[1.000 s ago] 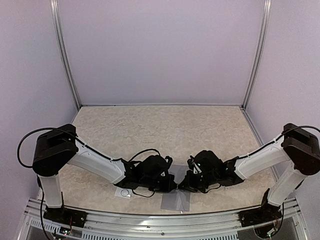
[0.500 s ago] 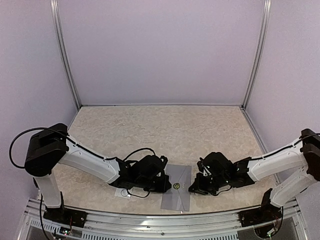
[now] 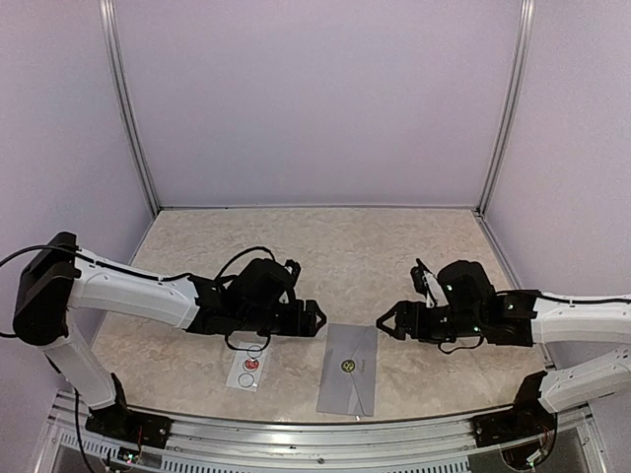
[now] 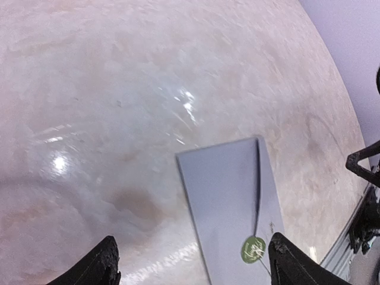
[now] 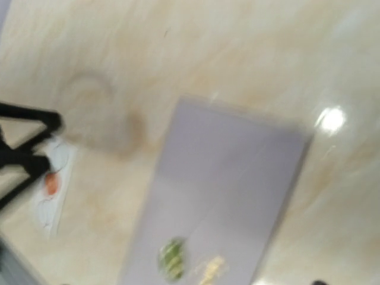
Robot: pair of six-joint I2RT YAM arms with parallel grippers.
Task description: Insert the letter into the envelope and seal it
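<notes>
Both arms hang low over the surface (image 3: 325, 246) with nothing in them. The left gripper (image 3: 314, 321) is spread wide, and the right gripper (image 3: 383, 323) looks parted too, though its own camera barely shows its fingers. The envelope (image 3: 345, 392) lies flat between the two, slightly nearer the arm bases and touching neither, its flap folded down under a round green sticker (image 4: 253, 249). A sticker card (image 3: 247, 371) sits nearer the arm bases than the left gripper. No letter shows, so I'd guess it is inside and sealing is all but done. At most the sticker needs a firm press.
</notes>
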